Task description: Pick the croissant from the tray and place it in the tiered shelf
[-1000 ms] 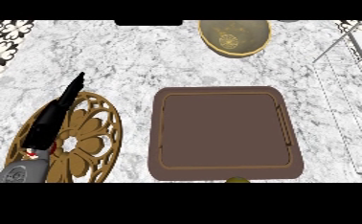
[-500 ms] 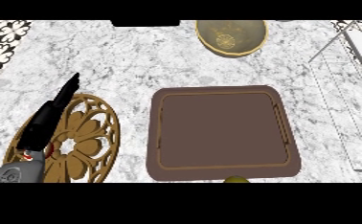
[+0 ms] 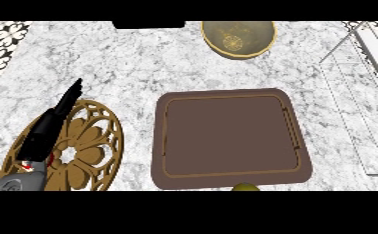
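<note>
Left hand (image 3: 48, 128) lies over the trivet (image 3: 85, 145), fingers straight together (no writing); brown tray (image 3: 230, 138) beside.

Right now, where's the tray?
Head view: the brown tray lies low and centre-right on the counter, right of the gold openwork trivet, below the bowl. No croissant shows on it.

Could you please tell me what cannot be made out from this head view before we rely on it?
- Croissant: none shows on the tray; only a yellowish sliver at the lower edge, cut off, unidentifiable.
- Tiered shelf: only thin rails at the right edge; its levels are cut off.
- Right hand: not in view.
- Left hand: its forearm is cut by the lower edge.
- Bowl: its contents are too small to name.
</note>
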